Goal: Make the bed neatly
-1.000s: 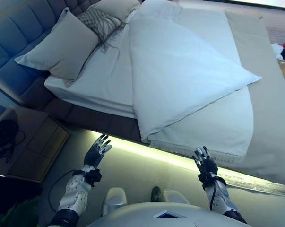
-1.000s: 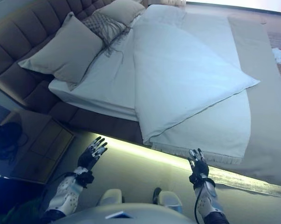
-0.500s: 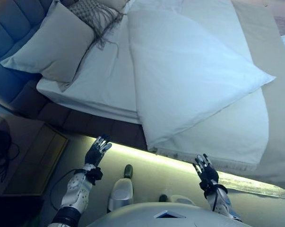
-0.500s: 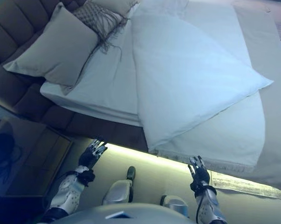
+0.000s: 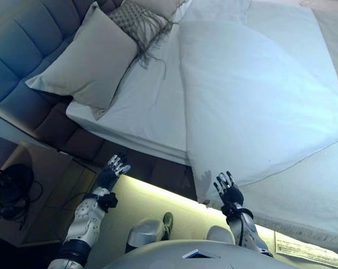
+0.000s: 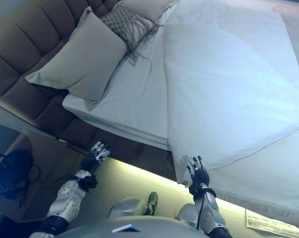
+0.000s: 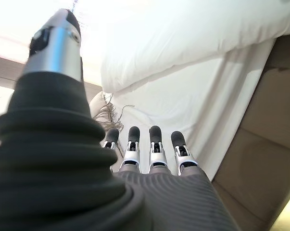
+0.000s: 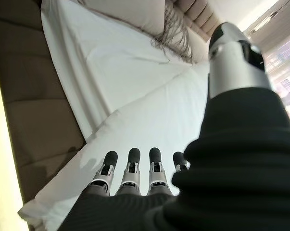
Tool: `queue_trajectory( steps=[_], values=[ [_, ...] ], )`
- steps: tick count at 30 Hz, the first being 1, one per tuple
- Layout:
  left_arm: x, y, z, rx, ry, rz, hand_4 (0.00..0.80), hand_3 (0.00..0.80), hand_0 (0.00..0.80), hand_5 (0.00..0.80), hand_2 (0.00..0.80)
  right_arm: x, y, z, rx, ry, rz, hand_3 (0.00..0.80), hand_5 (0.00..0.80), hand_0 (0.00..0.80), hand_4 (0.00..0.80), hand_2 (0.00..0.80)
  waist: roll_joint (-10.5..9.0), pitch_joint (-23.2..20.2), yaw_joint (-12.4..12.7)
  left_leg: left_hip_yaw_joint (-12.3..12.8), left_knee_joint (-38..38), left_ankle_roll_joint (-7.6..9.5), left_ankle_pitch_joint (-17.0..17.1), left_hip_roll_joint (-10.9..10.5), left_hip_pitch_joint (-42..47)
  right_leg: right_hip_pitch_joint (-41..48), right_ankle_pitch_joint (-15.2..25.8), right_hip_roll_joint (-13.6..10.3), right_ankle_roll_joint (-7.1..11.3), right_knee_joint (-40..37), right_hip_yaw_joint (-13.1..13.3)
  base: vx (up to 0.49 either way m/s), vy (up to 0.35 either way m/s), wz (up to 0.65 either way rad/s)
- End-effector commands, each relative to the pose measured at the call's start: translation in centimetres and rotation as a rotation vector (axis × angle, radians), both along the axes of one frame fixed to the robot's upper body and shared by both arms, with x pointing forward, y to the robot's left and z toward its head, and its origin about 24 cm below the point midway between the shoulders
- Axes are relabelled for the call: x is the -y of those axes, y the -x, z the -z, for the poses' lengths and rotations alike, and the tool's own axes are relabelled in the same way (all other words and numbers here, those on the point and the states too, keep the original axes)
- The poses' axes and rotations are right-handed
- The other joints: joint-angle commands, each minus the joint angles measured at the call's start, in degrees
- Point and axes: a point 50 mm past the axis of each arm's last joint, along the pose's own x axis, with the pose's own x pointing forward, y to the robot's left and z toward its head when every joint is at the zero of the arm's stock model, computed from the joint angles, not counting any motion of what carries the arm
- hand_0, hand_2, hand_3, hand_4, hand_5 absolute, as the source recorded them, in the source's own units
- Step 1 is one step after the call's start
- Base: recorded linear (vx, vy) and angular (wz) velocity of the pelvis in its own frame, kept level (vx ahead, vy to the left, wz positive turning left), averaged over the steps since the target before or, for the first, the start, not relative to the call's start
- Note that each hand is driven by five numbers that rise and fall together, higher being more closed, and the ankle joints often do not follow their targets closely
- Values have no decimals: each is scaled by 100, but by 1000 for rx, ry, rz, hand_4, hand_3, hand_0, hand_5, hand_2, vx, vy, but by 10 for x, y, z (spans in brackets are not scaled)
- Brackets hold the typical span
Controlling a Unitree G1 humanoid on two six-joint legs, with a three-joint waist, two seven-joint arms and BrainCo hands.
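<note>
The bed has a white duvet (image 5: 253,101) folded back on a slant, which leaves the white sheet (image 5: 146,106) bare on the side nearest the pillows. The duvet's lower corner (image 5: 205,188) hangs over the bed's near edge. My right hand (image 5: 228,193) is open, fingers straight, just in front of that corner and holding nothing; its fingers (image 8: 130,168) show straight in the right wrist view. My left hand (image 5: 114,168) is open and empty, raised before the dark bed side (image 5: 138,162). Its fingers (image 7: 154,147) point at the sheet's edge.
A large grey pillow (image 5: 87,56) and a tasselled cushion (image 5: 138,19) lean on the padded headboard (image 5: 17,50). A nightstand (image 5: 28,190) with a black object stands at the left. A fringed cover (image 5: 309,207) lies under the duvet. A light strip (image 5: 157,193) runs under the bed.
The view has shifted toward the bed and to the left. Both hands are closer to the bed edge; the right hand now sits by the duvet's hanging corner. Both stay open.
</note>
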Motion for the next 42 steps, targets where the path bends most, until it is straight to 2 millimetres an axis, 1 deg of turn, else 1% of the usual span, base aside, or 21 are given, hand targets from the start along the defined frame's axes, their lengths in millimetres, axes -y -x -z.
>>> queue_trajectory(
  steps=[1,3,7,9,13,14,18,22,24,25,26,27,28,29,30,32,35,37,39,40,42],
  values=[
    [-3,-17,-25,132,-60,13,0,0,0,0,0,15,-11,-12,93,20,9,0,0,0,0,0,-239,-168,-173,236,15,-167,20,51,-151,-118,1614,93,124,-1561,-171,148,-190,-2],
    [-5,-18,-28,145,-82,18,0,0,0,0,0,13,-17,-11,91,4,12,0,0,0,0,0,-308,-133,-171,311,-15,-208,-82,95,-39,-97,1745,92,227,-1872,-159,137,-174,-2],
    [-6,-20,-35,183,-191,68,0,0,0,0,0,8,-18,-5,73,-14,1,0,0,0,0,0,-423,-183,-140,492,-117,-302,-215,251,184,49,1878,93,394,-2367,-357,165,-201,-12],
    [-3,-26,-39,229,-312,116,0,0,0,0,0,8,-16,-3,62,-11,-16,0,0,0,0,0,-452,-241,-191,632,-126,-348,-266,383,234,130,1750,171,419,-2617,-415,127,-250,-19],
    [8,-47,-53,337,-568,219,0,0,0,0,0,6,-20,-3,43,-2,-9,0,0,0,0,0,-496,-262,-361,731,-64,-413,-328,583,274,80,1646,294,464,-2598,-347,92,-249,-10],
    [8,-48,-54,341,-576,221,0,0,0,0,0,6,-20,-3,42,-1,-10,0,0,0,0,0,-494,-259,-368,732,-65,-416,-327,594,277,78,1636,303,464,-2593,-343,51,-192,-9],
    [28,-67,-65,440,-750,252,0,0,0,0,0,12,-20,0,-2,33,10,0,0,0,0,0,-445,-194,-631,712,79,-479,-350,793,227,-218,1461,454,474,-2363,-309,-7,-187,-7],
    [38,-73,-64,441,-709,145,0,0,0,0,0,23,-23,2,-32,101,-27,0,0,0,0,0,-408,-16,-782,673,624,-503,-648,851,132,-552,1444,514,366,-2118,-247,-39,-75,-28],
    [40,-70,-59,446,-716,130,0,0,0,0,0,30,-21,2,-35,114,-36,0,0,0,0,0,-351,70,-842,669,511,-560,-495,968,122,-611,1401,575,326,-1997,-218,10,38,-23],
    [48,-73,-62,491,-752,135,0,0,0,0,0,35,-25,-2,-16,125,-30,0,0,0,0,0,-298,169,-856,566,309,-630,-274,1010,-2,-749,1380,585,347,-1836,-194,-125,94,-5],
    [53,-78,-66,524,-764,133,0,0,0,0,0,37,-31,-6,7,131,-23,0,0,0,0,0,-282,256,-863,522,298,-656,-208,1016,-152,-882,1330,562,349,-1693,-163,-467,160,-1],
    [66,-94,-84,630,-794,128,0,0,0,0,0,41,-50,-17,78,140,2,0,0,0,0,0,-251,524,-889,534,408,-655,-159,1058,-560,-1253,1190,467,355,-1238,-102,-588,149,2],
    [77,-106,-98,711,-821,121,0,0,0,0,0,42,-61,-24,127,142,21,0,0,0,0,0,-236,724,-905,529,537,-619,-192,1039,-830,-1681,1234,307,376,-668,-8,-583,130,11],
    [81,-114,-108,754,-828,105,0,0,0,0,0,44,-67,-28,149,145,36,0,0,0,0,0,-265,899,-944,470,884,-603,-311,950,-1102,-2110,1341,179,398,-188,292,-281,21,26],
    [83,-117,-114,776,-826,100,0,0,0,0,0,47,-68,-28,148,149,54,0,0,0,0,0,-299,999,-937,386,1361,-609,-424,881,-1439,-2161,1151,130,349,-156,404,-166,-63,37],
    [88,-120,-124,823,-834,69,0,0,0,0,0,53,-72,-27,136,161,82,0,0,0,0,0,-330,1194,-839,212,1998,-575,-555,751,-2035,-2212,888,62,305,-133,299,-179,-106,40],
    [95,-130,-134,894,-935,6,0,0,0,0,0,42,-93,-38,193,131,48,0,0,0,0,0,-339,1512,-890,147,2237,-593,-726,804,-2320,-2657,806,195,317,188,467,-202,-95,3],
    [98,-136,-139,901,-964,-25,0,0,0,0,0,41,-94,-39,178,143,29,0,0,0,0,0,-356,1630,-992,34,2541,-666,-781,796,-2510,-2694,683,269,297,302,606,23,-8,-12],
    [104,-138,-141,909,-968,-70,0,0,0,0,0,46,-97,-39,164,161,20,0,0,0,0,0,-274,1719,-1051,-58,2468,-675,-746,783,-2500,-2839,617,340,292,452,752,45,96,-10],
    [110,-141,-147,930,-967,-101,0,0,0,0,0,50,-102,-43,174,179,17,0,0,0,0,0,-201,1775,-1099,-68,2266,-719,-652,814,-2451,-3013,619,368,276,493,837,-89,156,-29],
    [118,-147,-160,998,-990,-146,0,0,0,0,0,52,-113,-51,214,195,13,0,0,0,0,0,-145,1904,-1166,15,1976,-807,-446,879,-2525,-3250,710,386,265,419,864,-154,119,-27]
  ],
)
